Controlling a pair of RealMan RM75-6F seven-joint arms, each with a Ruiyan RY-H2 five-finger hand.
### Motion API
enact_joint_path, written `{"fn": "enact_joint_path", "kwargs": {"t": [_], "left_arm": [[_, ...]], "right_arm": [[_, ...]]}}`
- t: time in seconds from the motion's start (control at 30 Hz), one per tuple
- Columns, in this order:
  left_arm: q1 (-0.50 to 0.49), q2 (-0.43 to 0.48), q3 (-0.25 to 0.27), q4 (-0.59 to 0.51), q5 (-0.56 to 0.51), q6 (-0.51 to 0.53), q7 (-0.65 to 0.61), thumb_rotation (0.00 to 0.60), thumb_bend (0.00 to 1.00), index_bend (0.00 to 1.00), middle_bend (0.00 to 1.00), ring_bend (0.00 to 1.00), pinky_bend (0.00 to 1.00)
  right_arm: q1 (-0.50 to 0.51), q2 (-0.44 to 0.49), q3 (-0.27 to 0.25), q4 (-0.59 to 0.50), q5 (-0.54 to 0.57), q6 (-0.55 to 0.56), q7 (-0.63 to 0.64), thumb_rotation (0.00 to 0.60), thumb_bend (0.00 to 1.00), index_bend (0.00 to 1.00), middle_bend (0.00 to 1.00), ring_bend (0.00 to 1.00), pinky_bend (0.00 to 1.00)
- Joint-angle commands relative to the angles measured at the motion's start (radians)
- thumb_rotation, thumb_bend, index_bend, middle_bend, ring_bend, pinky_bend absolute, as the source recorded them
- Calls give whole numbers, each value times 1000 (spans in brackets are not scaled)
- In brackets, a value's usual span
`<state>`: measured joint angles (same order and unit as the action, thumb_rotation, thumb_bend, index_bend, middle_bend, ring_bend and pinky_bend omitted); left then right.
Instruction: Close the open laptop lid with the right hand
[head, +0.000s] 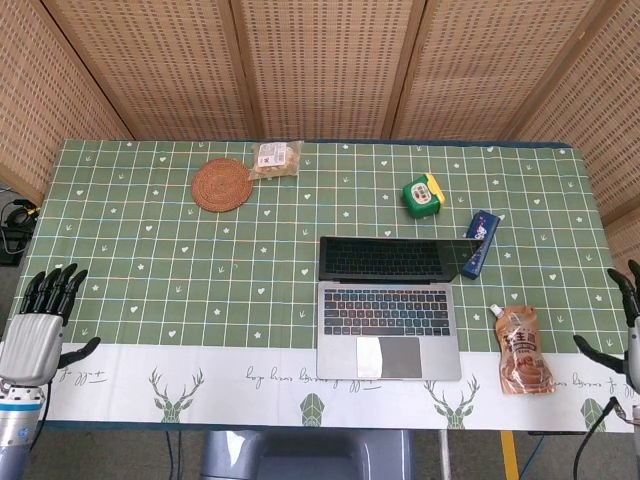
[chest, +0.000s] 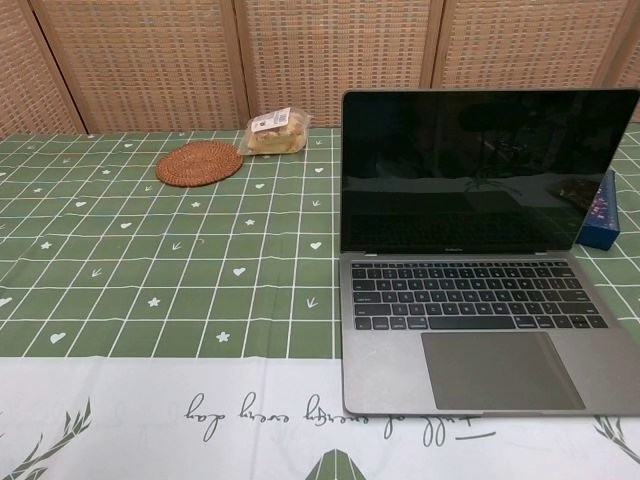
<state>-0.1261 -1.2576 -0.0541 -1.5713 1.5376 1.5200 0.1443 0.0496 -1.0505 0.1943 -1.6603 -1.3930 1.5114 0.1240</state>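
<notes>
A grey laptop (head: 389, 320) sits open near the table's front edge, its dark lid (chest: 485, 170) standing upright and filling the right of the chest view. My right hand (head: 628, 325) shows only at the far right edge of the head view, beside the table, fingers spread, holding nothing, well right of the laptop. My left hand (head: 38, 325) hovers at the table's front left corner, fingers apart and empty. Neither hand appears in the chest view.
A brown spouted pouch (head: 522, 350) lies right of the laptop. A blue box (head: 479, 242) rests by the lid's right corner. Further back are a green-yellow tape measure (head: 422, 193), a woven coaster (head: 222, 184) and a wrapped snack (head: 275, 158). Wicker screens (head: 320, 65) stand behind.
</notes>
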Motion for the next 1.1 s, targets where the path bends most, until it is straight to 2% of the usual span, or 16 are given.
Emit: {"fn": "enact_joint_path", "kwargs": {"t": [0.03,0.07,0.23,0.3,0.57,0.8,1.1], "left_arm": [[-3,2,-1,-1,-2,-5,-6,600,142,0,0,0,0],[-3,4,-1,-2,-3,-6,-8,600,142,0,0,0,0],[-7,13,-5,-4,-15,-19,-31,600,142,0,0,0,0],[-10,18,-6,-3,-22,-29,-44,600,142,0,0,0,0],[-19,29,-10,3,-47,-61,-79,600,143,0,0,0,0],[-25,35,-7,5,-56,-81,-96,600,142,2,0,0,0],[-30,39,-11,15,-80,-102,-110,600,143,2,0,0,0]], "right_arm": [[71,72,53,-127,31,-73,-70,600,532,176,75,29,140],[84,84,63,-152,46,-91,-88,600,572,176,73,29,140],[193,141,133,-293,181,-218,-212,600,929,175,49,30,122],[241,151,159,-337,247,-257,-273,600,990,175,45,30,114],[442,115,214,-419,491,-359,-520,600,1000,175,47,31,106],[619,56,230,-425,720,-376,-706,600,1000,181,52,30,106],[807,-45,222,-365,931,-391,-822,600,1000,214,85,31,106]]}}
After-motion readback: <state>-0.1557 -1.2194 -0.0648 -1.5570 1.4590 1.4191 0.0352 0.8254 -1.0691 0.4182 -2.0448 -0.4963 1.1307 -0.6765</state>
